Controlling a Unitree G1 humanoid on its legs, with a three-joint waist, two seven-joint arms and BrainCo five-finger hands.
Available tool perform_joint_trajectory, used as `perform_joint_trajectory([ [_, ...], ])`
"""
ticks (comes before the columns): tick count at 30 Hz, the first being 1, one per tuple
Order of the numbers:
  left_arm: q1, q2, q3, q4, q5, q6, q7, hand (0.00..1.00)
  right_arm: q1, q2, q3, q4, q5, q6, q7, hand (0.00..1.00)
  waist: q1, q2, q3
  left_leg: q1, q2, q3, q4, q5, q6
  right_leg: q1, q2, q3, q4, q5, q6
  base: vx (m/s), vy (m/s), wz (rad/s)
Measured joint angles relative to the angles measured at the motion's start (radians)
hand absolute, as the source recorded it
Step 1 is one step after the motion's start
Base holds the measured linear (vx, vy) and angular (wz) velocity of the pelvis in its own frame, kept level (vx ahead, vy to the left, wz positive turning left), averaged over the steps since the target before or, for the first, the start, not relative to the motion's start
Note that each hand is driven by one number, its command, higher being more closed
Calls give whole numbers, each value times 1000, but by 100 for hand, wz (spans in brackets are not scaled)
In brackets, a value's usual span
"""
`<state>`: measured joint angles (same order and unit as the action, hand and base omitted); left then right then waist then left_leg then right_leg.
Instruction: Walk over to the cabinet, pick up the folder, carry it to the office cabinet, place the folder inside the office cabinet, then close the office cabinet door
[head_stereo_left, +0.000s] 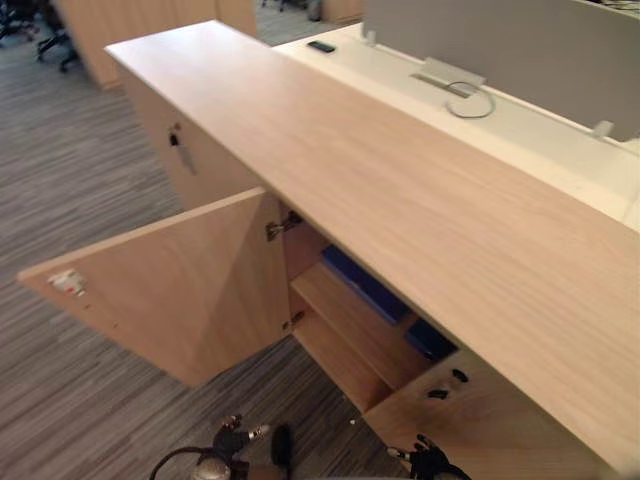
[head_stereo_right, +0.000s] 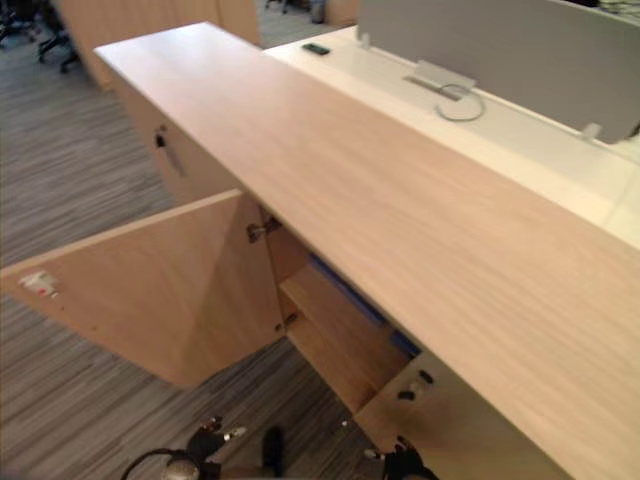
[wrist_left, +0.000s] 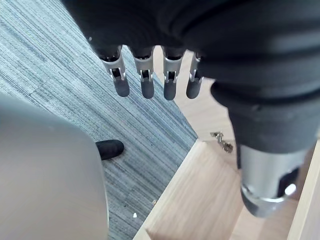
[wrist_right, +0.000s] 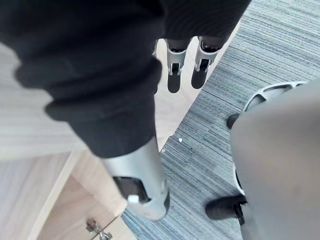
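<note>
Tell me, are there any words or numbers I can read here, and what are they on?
No readable text anywhere.
The white piece on the open cabinet door: too blurred to tell if it carries print.
The blue folder inside: no label shows.
The small dark object on the white desk: too small to read.

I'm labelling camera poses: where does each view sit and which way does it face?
Left wrist view: along the open left hand, down at carpet.
Right wrist view: along the open right hand; shares the carpet.
Left eye view: head, looking down at cabinet, open door, blue folder; both hands at bottom edge.
Right eye view: same scene, slightly aside.
</note>
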<state>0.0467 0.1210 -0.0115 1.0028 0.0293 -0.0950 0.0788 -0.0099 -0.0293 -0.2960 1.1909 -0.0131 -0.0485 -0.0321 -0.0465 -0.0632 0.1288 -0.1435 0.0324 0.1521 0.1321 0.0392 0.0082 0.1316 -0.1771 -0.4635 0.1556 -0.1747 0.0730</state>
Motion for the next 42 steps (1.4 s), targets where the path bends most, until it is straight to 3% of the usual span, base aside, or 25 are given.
perform_joint_trajectory([
  [3, 39, -11, 75, -39, -34, -6, 3, 0, 20, -23, -32, -11, 2, 1, 0, 0, -4, 5, 2, -28, 121, 26, 194, -80, -21, -11, -71, -3, 44, 5, 10, 85, 231, 9],
  [4, 55, -19, 139, -54, -50, -7, 6, 0, 46, -33, -40, -24, 3, 0, 0, 0, -6, 14, 5, -30, 182, -3, 233, -100, -56, -17, -98, 2, 47, 21, 38, 108, 402, -13],
  [6, 84, -29, 244, -113, -75, -4, 17, 0, 61, -33, -69, -27, 6, 7, 1, 0, -2, 27, 10, -32, 142, -37, 200, -128, -116, -46, -108, 10, 30, 28, 67, 5, 428, -4],
  [9, 130, -19, 371, -250, -116, -2, 44, 0, 97, -36, -135, -16, 34, 8, 1, 0, 4, 25, 10, -41, 53, -104, 119, -91, -94, -61, -56, 7, 8, 18, 49, -59, 107, 45],
  [11, 169, -27, 446, -330, -137, 1, 50, 0, 106, -44, -163, -16, 39, 8, 1, 0, 6, 50, -3, -52, 20, -106, 88, -87, -72, -62, -81, 6, -29, 43, 60, -104, 135, 24],
  [14, 235, -23, 533, -357, -135, 5, 50, 0, 98, -21, -217, -21, 68, 5, 6, 0, 15, 70, -20, -86, 33, -50, 102, -95, -54, -112, -83, 49, -58, 96, 70, -116, 134, -45],
  [16, 245, -36, 546, -357, -129, 12, 49, 0, 104, -15, -240, -21, 72, 8, 5, 0, 16, 69, -23, -83, 41, -30, 116, -102, -57, -109, -77, 64, -75, 113, 69, -74, 56, -52],
  [21, 224, -88, 560, -373, -126, 20, 44, 0, 153, 24, -268, -65, 71, 8, 9, 0, 12, 53, -71, -57, 66, 25, 102, -110, -53, -104, -61, 109, -104, 149, 70, -11, -7, -33],
  [26, 186, -66, 617, -443, -120, 26, 51, 0, 192, 31, -220, -78, 70, 7, 12, 0, 6, 40, -115, 0, 96, 74, 23, -83, -80, -113, -31, 152, -113, 147, 60, 14, -66, -31],
  [30, 93, 50, 644, -445, -63, 31, 76, 0, 195, 19, -180, -78, 71, 7, 26, 0, 0, 35, -116, 35, 126, 90, -49, -41, -105, -126, 6, 169, -116, 141, 40, 40, -97, -16],
  [33, 12, 186, 677, -441, -35, 34, 94, 0, 195, 12, -150, -78, 71, 7, 33, 0, 0, 28, -121, 45, 154, 118, -82, -15, -124, -151, 37, 199, -117, 141, 30, 45, -71, -31],
  [34, -45, 276, 693, -402, -36, 34, 100, 0, 197, 12, -149, -77, 72, 6, 38, 0, -2, 23, -117, 56, 167, 133, -90, -10, -131, -155, 51, 215, -117, 143, 26, 87, -75, -40],
  [36, -102, 365, 719, -339, -59, 34, 111, 0, 199, 12, -145, -77, 75, 7, 42, 0, -2, 18, -119, 75, 185, 165, -94, -13, -136, -158, 68, 244, -116, 147, 20, 45, -56, -53],
  [38, -184, 512, 757, -219, -107, 33, 114, 0, 205, 16, -141, -73, 82, 7, 51, 0, -2, 8, -126, 94, 213, 215, -92, -24, -151, -178, 98, 296, -113, 152, 13, 30, -58, -74],
  [41, -307, 644, 749, -87, -137, 36, 113, 0, 238, 33, -149, -67, 114, 6, 61, 0, -12, -6, -131, 114, 256, 245, -87, -30, -170, -179, 140, 326, -112, 160, 3, 23, -111, -40],
  [42, -320, 653, 735, -77, -137, 36, 112, 0, 247, 34, -153, -67, 114, 5, 63, 0, -12, -6, -131, 114, 263, 247, -82, -32, -173, -178, 145, 329, -111, 160, 3, 8, -80, -15],
])
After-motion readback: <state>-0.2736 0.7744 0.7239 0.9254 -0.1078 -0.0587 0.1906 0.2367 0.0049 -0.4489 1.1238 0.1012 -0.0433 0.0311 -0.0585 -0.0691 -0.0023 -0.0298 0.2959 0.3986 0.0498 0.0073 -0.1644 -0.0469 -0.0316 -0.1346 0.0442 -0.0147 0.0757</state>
